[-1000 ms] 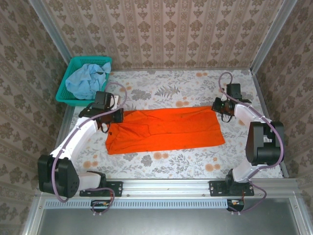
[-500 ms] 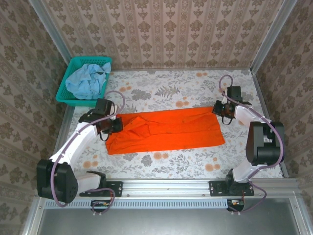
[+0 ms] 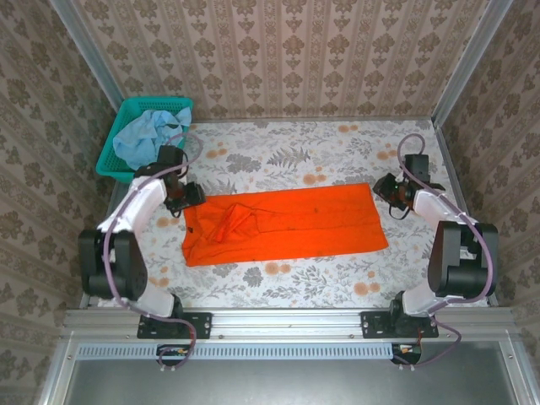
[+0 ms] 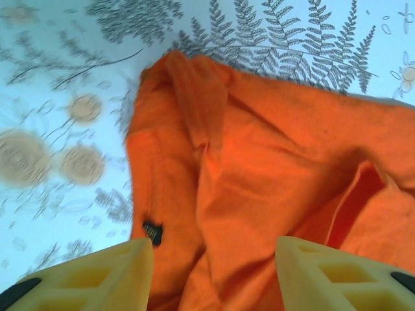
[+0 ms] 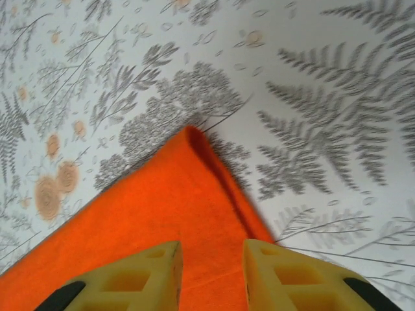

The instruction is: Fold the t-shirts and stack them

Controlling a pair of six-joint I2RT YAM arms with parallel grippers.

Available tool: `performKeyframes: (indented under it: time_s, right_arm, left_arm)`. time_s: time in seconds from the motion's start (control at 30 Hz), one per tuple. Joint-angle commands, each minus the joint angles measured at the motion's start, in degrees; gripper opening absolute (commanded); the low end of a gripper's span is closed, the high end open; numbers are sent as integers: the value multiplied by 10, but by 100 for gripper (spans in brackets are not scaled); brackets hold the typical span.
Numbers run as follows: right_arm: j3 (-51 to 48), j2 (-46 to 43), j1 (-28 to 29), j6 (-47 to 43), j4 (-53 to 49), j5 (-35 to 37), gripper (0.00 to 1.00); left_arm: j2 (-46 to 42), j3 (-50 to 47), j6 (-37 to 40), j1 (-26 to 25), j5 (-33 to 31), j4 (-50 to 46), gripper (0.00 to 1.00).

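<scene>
Orange t-shirt [image 3: 287,223] flat on floral table [image 3: 278,153].
Our left gripper [image 4: 213,251] and right gripper [image 5: 212,250] gape empty at its far corners.

The light is bright and even, and it seems to come from above. In the top view the desk [image 3: 295,152] looks clear and sharp, with only small soft shadows by the arms. The orange shirt [image 3: 287,224] looks very bright. The left wrist view is blurry, most of all on its left side, where the flowers smear. The right wrist view is sharper, with a thin dark shadow along the shirt's edge.
</scene>
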Motion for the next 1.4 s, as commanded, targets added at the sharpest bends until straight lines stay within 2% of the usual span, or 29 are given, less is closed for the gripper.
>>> performKeyframes:
  time_s: [0.0,0.13,0.23,0.53,0.63,0.73,0.9,1.13,1.37]
  right_arm:
    - [33,36,31,23,0,-17,33]
    - [82,88,72,2,-35,-2,34]
    - [107,117,90,-3,-47,1,33]
    - [155,185,104,-2,-80,2,32]
    - [168,204,103,0,-92,11,31]
    - [170,215,92,23,-100,33,29]
    - [166,227,64,62,-110,47,25]
    - [134,213,12,92,-92,66,22]
    - [108,202,-30,89,-76,59,22]
  left_arm:
    - [48,44,26,6,28,-10,54]
    - [93,86,42,7,-12,-18,55]
    - [118,101,44,6,-14,-13,54]
    - [157,99,40,0,-54,-5,41]
    - [168,101,36,0,-52,7,30]
    - [170,104,26,-2,-71,17,14]
    - [176,113,16,-3,-84,40,3]
    - [195,134,20,-16,-84,70,1]
    - [269,228,15,-25,-82,70,0]
